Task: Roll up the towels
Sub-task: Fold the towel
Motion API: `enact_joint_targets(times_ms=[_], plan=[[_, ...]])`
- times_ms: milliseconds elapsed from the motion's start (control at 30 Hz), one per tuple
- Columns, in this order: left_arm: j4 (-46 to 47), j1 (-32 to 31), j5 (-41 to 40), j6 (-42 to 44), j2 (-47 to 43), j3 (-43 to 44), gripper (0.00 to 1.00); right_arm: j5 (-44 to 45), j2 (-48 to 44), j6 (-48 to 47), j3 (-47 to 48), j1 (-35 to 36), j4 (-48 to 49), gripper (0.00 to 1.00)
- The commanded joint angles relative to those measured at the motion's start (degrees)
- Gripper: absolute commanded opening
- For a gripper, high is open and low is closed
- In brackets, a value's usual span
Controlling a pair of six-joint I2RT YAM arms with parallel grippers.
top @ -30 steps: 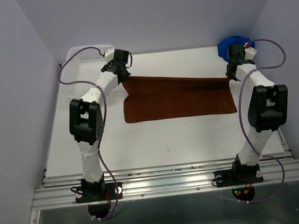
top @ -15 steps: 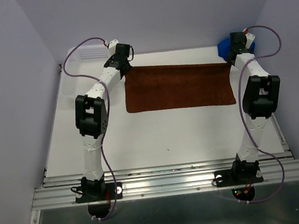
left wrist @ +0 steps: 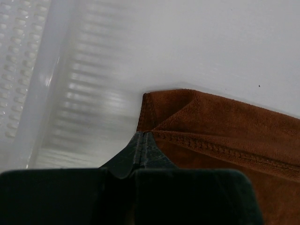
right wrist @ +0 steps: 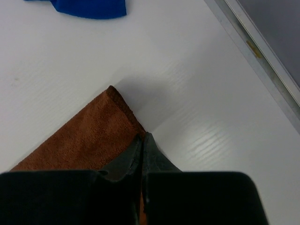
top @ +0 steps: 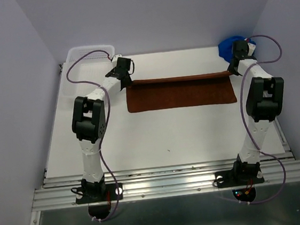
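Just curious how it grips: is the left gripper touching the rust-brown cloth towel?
Touching. The left wrist view shows the left gripper shut, pinching a folded corner of the rust-brown cloth towel.

rust-brown towel, royal-blue towel, white table — perforated white basket

The left arm and right arm share white tubular links joined by chunky black joint housings; a thin purple cable loops along each; the bases are black. The fingers are matte black, tapering to narrow tips.
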Motion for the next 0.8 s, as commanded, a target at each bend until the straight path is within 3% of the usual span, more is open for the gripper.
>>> enact_joint_targets(times_ms=[0, 500, 767], plan=[[3.1, 0.5, -3.3, 0.6, -8.8, -5.4, 0.00, 2.2, -6.2, -0.2, -2.6, -2.8, 1.7, 0.01], [4.5, -0.5, -4.5, -0.2, -15.7, -15.5, 0.00, 1.6, -13.3, 0.5, -12.5, -3.3, 1.6, 0.01], [4.9, -0.9, -5.1, 4.4, -17.2, -16.5, 0.00, 1.9, -16.8, 0.1, -16.2, -3.8, 1.5, 0.01]])
